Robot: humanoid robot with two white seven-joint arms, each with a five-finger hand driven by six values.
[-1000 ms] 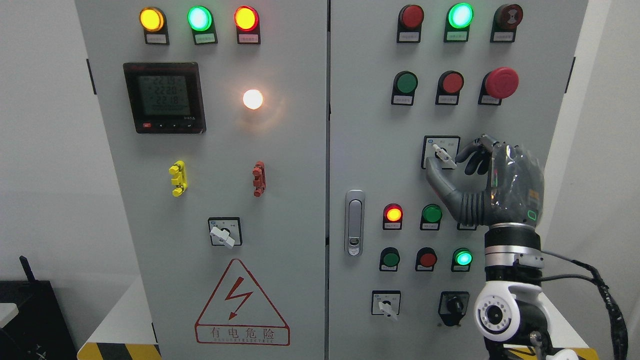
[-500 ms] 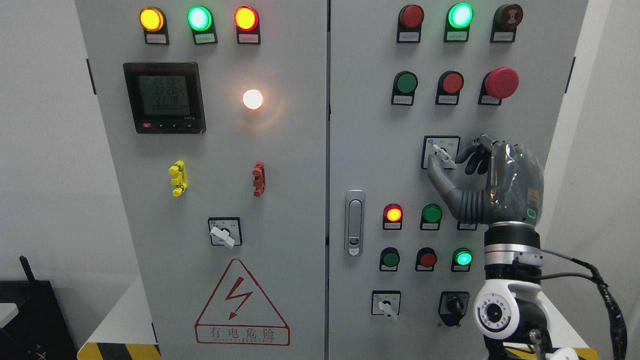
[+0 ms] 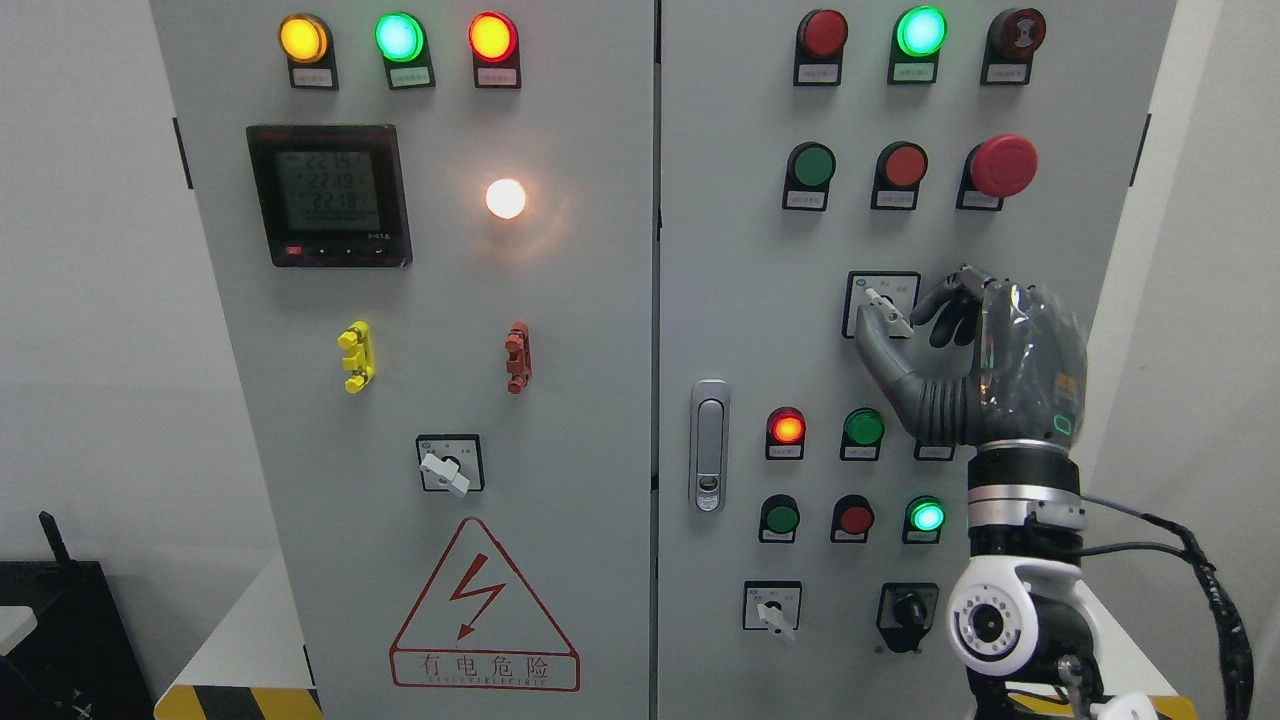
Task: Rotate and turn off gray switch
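Since the earlier frames little has moved: the right hand [image 3: 985, 365], dark grey with jointed fingers and a glossy back, has shifted only slightly upward on its white-and-silver wrist, and the small grey rotary switch lever [image 3: 886, 312] keeps the same tilt, its tip pointing to the upper left, so the turn appears not yet begun. The thumb lies against the lever from below left and the curled fingertips [image 3: 940, 318] close on it from the right; the hand pinches the lever, though true contact on the far side is hidden. The switch sits on a black-framed square plate in the middle right of the tall pale grey steel cabinet [image 3: 560, 330], on its right door. That door also carries a large red mushroom stop button [image 3: 1003, 165], round red and green push buttons, and a lit green lamp [image 3: 920, 31]; the left door holds a black digital meter [image 3: 329, 195], a glowing white lamp [image 3: 505, 198] and a red lightning warning triangle [image 3: 484, 603]. Plain white walls flank the cabinet. The left hand is out of view.
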